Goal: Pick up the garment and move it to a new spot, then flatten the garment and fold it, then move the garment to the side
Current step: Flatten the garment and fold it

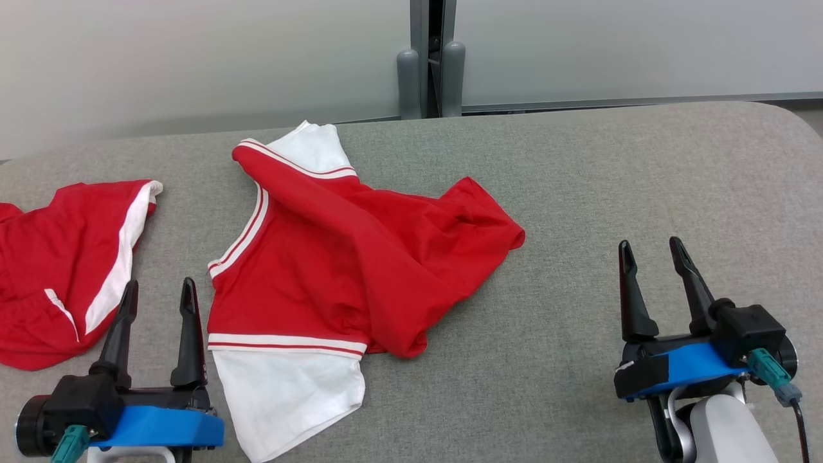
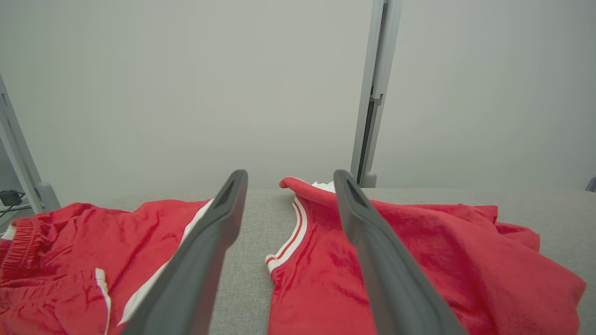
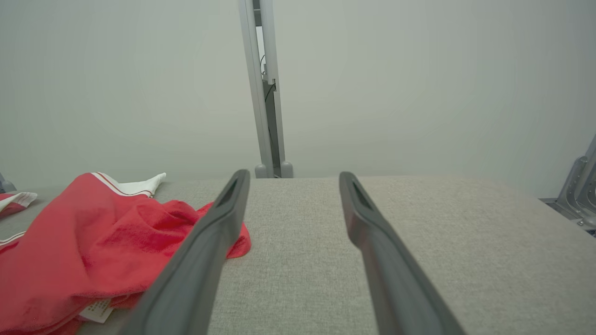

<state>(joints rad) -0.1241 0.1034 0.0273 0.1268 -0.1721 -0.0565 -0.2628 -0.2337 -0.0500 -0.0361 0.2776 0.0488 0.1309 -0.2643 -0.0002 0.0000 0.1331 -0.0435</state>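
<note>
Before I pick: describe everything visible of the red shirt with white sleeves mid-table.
The red shirt looks like soft knit, with white sleeves and red-and-white striped trim. It lies crumpled on the grey table, body folded over itself, one sleeve toward the robot, the other toward the wall. A white label peeks from underneath in the right wrist view. Only the table touches it.

Prob. a lab test cell: grey cloth-covered table (image 1: 643,167) w/ plain pale partition panels (image 1: 193,58) & metal post (image 1: 429,38).
</note>
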